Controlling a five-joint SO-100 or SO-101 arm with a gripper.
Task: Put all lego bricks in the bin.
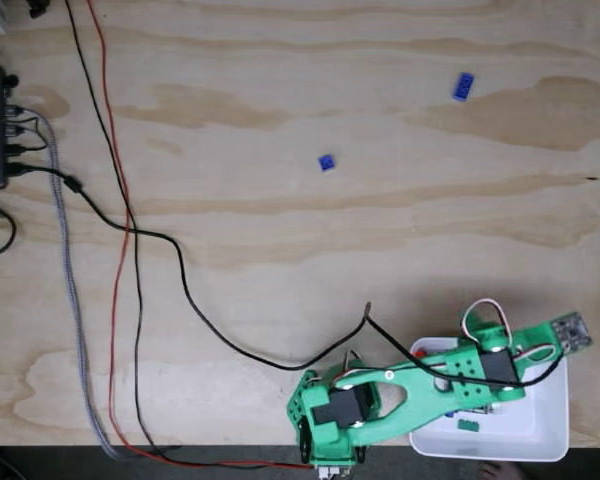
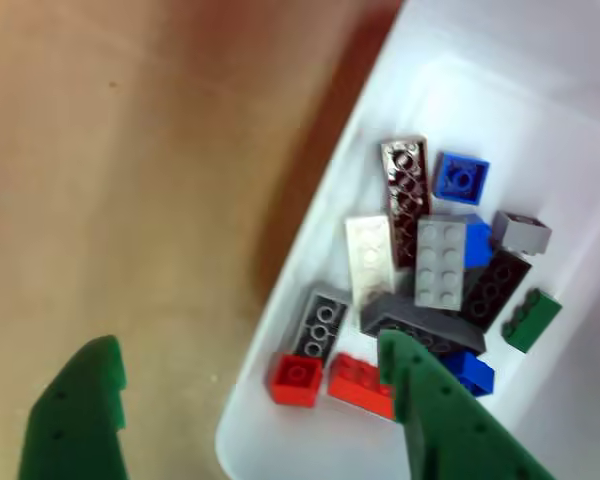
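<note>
Gripper (image 2: 250, 390) is partly open and closing above bin (image 2: 280, 300); two blue bricks (image 1: 326, 162) are lying at 11 o'clock of it, cables (image 1: 130, 230) beside.

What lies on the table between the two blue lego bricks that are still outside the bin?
In the fixed view, nothing lies between the larger blue brick and the smaller blue brick: only bare wooden table.
</note>
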